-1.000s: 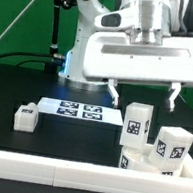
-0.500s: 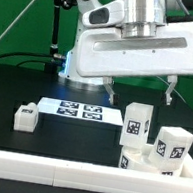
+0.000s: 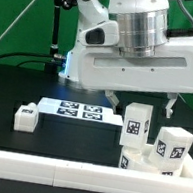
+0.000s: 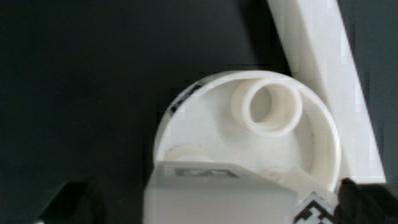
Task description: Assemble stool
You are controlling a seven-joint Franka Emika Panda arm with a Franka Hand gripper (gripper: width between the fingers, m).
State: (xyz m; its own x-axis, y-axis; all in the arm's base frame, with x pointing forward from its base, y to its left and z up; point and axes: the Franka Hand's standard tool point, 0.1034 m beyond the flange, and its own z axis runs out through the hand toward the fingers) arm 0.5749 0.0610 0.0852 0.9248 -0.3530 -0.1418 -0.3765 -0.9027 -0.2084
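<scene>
In the wrist view the stool's round white seat (image 4: 228, 150) fills the middle, with a raised round socket (image 4: 270, 105) on its face. My gripper (image 4: 217, 212) hangs over it, open, and its dark fingertips (image 4: 79, 205) stand either side of the seat with nothing held. A black-and-white tag (image 4: 306, 203) shows near one fingertip. In the exterior view the gripper (image 3: 141, 100) hovers just above a cluster of white tagged stool parts (image 3: 136, 125) at the exterior view's right. A small leg (image 3: 25, 116) lies apart at the exterior view's left.
The marker board (image 3: 79, 111) lies flat behind the parts. A long white border bar (image 3: 62, 170) runs along the front, and another bar (image 4: 331, 55) lies beside the seat. More tagged parts (image 3: 171, 147) crowd the exterior view's right. The robot base (image 3: 90, 63) stands behind.
The hand came down a little over the cluster. The jaws stayed wide. No part has moved.
</scene>
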